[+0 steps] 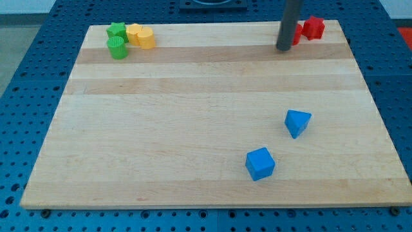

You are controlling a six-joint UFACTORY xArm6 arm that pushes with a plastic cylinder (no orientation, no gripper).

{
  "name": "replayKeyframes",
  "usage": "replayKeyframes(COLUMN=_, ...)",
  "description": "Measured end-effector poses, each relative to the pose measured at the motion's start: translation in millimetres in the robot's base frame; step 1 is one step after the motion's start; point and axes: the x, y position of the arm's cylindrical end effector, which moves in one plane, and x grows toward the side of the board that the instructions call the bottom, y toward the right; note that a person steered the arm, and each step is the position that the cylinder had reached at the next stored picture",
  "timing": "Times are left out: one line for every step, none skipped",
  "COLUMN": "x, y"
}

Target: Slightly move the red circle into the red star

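At the board's [193, 116] top right, the tip [284, 48] (a bare rod, grasping nothing) touches the mostly hidden red circle [297, 35], beside the red star [313, 28].

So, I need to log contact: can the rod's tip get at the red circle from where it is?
Probably yes. My tip sits right at the red circle on its left side, nothing between them; the rod hides most of it. The red star lies just beyond, to the right.
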Motion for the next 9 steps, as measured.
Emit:
replayKeyframes(x=-12.3, y=-17.9)
replayKeyframes(x=-20.2, y=-16.6)
replayKeyframes(x=-22.7, y=-4.6)
replayKeyframes(x=-22.7, y=11.4)
replayKeyframes(x=-22.7, y=21.7)
replayKeyframes(x=-23.9, y=22.2)
replayKeyframes(x=-23.9, y=22.2)
replayKeyframes(x=-24.3, y=22.2)
replayKeyframes(x=-14.2, y=17.7)
